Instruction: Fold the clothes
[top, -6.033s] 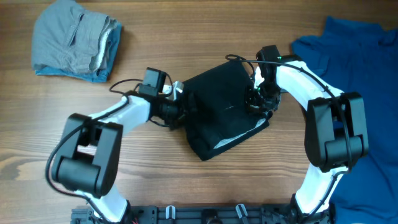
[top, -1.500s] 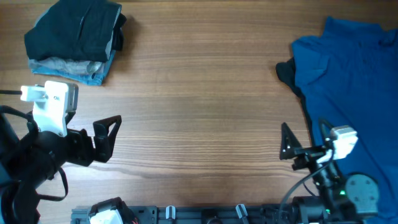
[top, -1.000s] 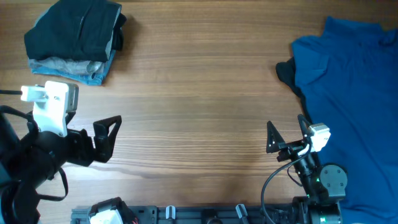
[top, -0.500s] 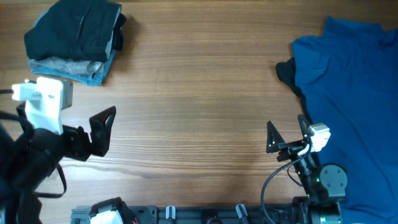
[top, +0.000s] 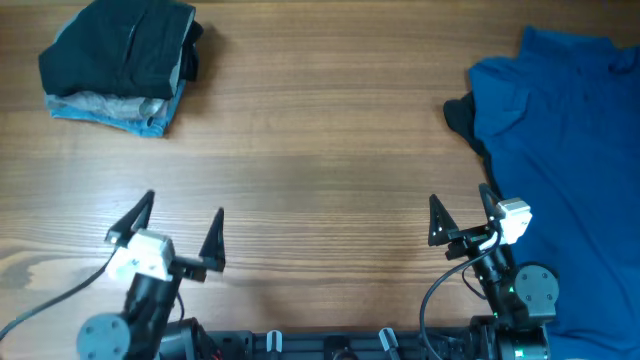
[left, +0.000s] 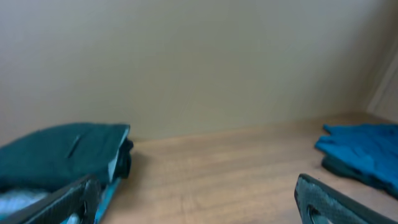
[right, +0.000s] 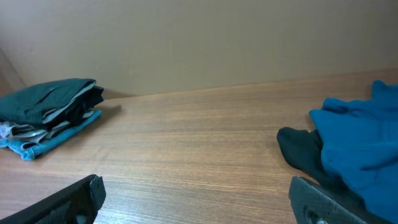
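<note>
A folded stack of clothes (top: 120, 65) lies at the far left, a dark garment on top of grey and light-blue ones; it also shows as the stack (left: 56, 162) and the stack (right: 50, 109). Unfolded blue clothes (top: 570, 150) spread over the right side, with a dark piece (top: 460, 118) poking out at their left edge. My left gripper (top: 180, 222) is open and empty at the near left. Also open and empty, my right gripper (top: 458, 215) sits at the near right, just left of the blue clothes (right: 360, 143). Wood shows between the left gripper's fingers (left: 323, 199).
The arms' mounting rail (top: 330, 345) runs along the table's near edge. A beige wall (right: 199, 43) stands behind the table's far edge. Bare wood (top: 320, 150) lies between the stack and the blue clothes.
My left arm has swung from the left side back to the near edge, its fingers now pointing toward the far side. The right arm has kept still for the last second.
</note>
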